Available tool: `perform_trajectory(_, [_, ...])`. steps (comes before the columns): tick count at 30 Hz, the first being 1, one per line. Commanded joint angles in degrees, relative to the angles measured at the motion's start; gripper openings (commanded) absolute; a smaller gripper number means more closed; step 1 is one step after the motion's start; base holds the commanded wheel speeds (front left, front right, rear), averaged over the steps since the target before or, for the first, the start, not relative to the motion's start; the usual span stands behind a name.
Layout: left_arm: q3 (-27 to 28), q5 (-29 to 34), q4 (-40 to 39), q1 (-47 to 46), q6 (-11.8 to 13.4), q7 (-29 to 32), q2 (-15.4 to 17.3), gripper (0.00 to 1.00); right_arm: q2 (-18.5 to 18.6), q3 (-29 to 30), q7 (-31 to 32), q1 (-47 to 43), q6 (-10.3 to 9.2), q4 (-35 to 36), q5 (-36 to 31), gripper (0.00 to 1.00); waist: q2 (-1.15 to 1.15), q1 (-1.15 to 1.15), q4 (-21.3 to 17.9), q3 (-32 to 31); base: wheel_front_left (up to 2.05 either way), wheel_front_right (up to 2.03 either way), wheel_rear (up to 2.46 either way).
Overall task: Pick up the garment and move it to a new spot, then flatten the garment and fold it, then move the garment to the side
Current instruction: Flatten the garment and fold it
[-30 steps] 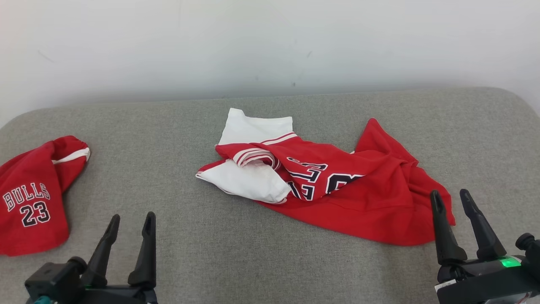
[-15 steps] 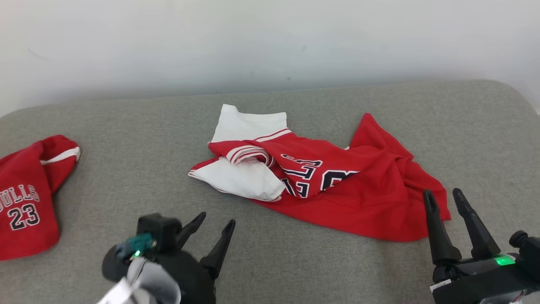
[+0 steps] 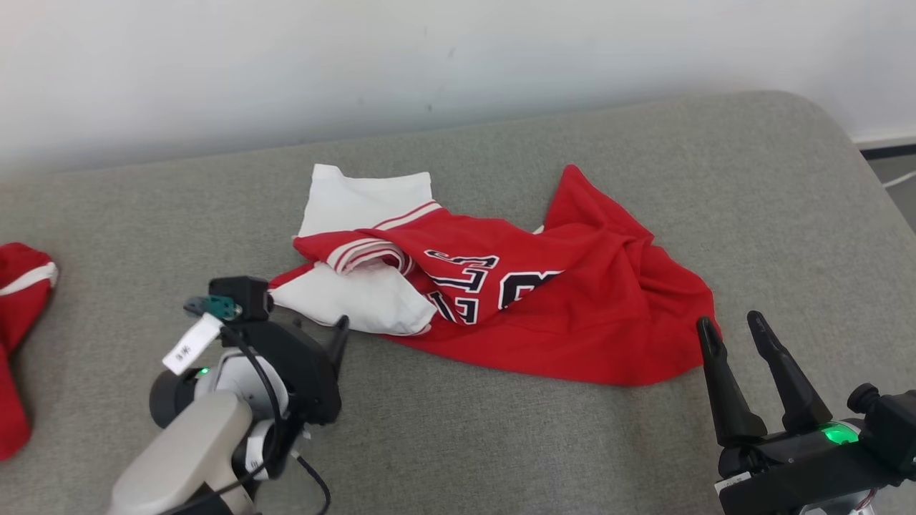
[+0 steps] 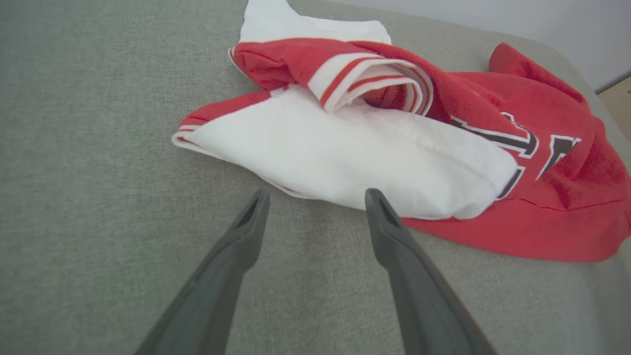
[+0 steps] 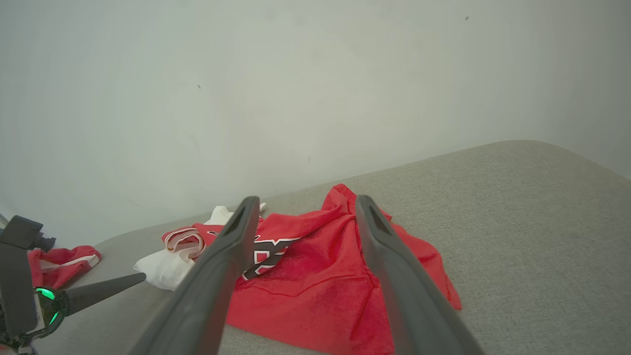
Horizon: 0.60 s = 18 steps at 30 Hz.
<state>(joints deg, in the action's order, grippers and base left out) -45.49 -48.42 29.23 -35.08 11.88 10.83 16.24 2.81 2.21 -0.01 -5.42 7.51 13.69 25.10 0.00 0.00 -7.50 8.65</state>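
The garment (image 3: 565, 315) is a red jersey with white sleeves and dark lettering, lying crumpled in the middle of the grey cushion (image 3: 501, 443). My left gripper (image 3: 339, 330) hovers low just in front of the jersey's near white sleeve (image 3: 358, 304). The left wrist view shows the left gripper (image 4: 316, 195) open, its tips right at the white sleeve's (image 4: 345, 162) front edge, nothing between them. My right gripper (image 3: 730, 323) stands open by the jersey's red right corner, holding nothing. From the right wrist view the right gripper (image 5: 305, 201) looks over the jersey (image 5: 320, 276).
A second red garment (image 3: 18, 300) with a white stripe lies at the cushion's far left edge. A pale wall (image 3: 429, 57) rises behind. The cushion's rounded right edge (image 3: 859, 157) drops to the floor. Bare grey fabric lies in front of the jersey.
My left arm has swung forward and to the right, up to the white sleeve. The head camera has turned, sliding the scene leftward. The right gripper keeps its pose.
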Motion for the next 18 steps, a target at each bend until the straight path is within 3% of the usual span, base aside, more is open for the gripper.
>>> perform_trajectory(1, [0.4, -0.6, 1.0, -1.1, 0.2, 0.2, 0.0, 1.0, 0.2, -0.1, -0.1, 0.1, -0.04, 0.2, 0.0, 1.0, 0.0, 0.0, -1.2, 1.3, 0.0, 0.0, 0.0])
perform_trajectory(6, [1.7, -1.8, 7.1, -3.9, 1.1, 1.7, -1.0, 1.0, 0.2, -0.6, -0.1, 0.3, -0.04, 0.6, -0.1, 1.0, 0.0, 0.0, -2.0, 2.3, 0.0, 0.0, 0.0])
perform_trajectory(10, [2.4, -2.4, 9.5, -5.3, -0.2, 0.9, -1.7, 1.0, 0.2, -1.0, -0.2, 0.5, -0.04, 0.7, 0.0, 1.0, 0.0, 0.0, -2.4, 3.0, 0.0, 0.0, 0.0])
perform_trajectory(11, [2.5, -2.5, 10.0, -5.5, -0.4, 0.6, -1.8, 0.93, 0.2, -1.1, -0.2, 0.5, -0.04, 0.7, 0.0, 1.0, 0.0, 0.0, -2.4, 3.0, 0.0, 0.0, 0.0])
perform_trajectory(12, [2.6, -2.6, 10.5, -5.9, -0.8, 0.5, -2.0, 0.45, 0.2, -1.1, -0.2, 0.5, -0.04, 0.7, 0.0, 1.0, 0.0, 0.0, -2.4, 3.2, 0.0, 0.0, 0.0])
perform_trajectory(13, [2.5, -2.4, 10.7, -6.3, -1.1, 0.0, -2.2, 0.08, 0.2, -1.0, -0.3, 0.5, -0.04, 0.6, 0.1, 1.0, 0.0, 0.0, -2.4, 3.3, 0.0, 0.0, 0.0])
perform_trajectory(14, [2.5, -2.4, 11.0, -6.5, -1.4, -0.2, -2.4, 0.0, 0.2, -1.0, -0.3, 0.5, -0.04, 0.6, 0.1, 1.0, 0.0, 0.0, -2.4, 3.3, 0.0, 0.0, 0.0])
perform_trajectory(18, [3.3, -2.3, 11.7, -7.1, -1.3, -2.8, -2.5, 0.0, 0.2, -0.5, -0.5, 0.6, -0.04, 0.4, 0.1, 1.0, 0.0, 0.0, -1.6, 3.4, 0.0, 0.0, 0.0])
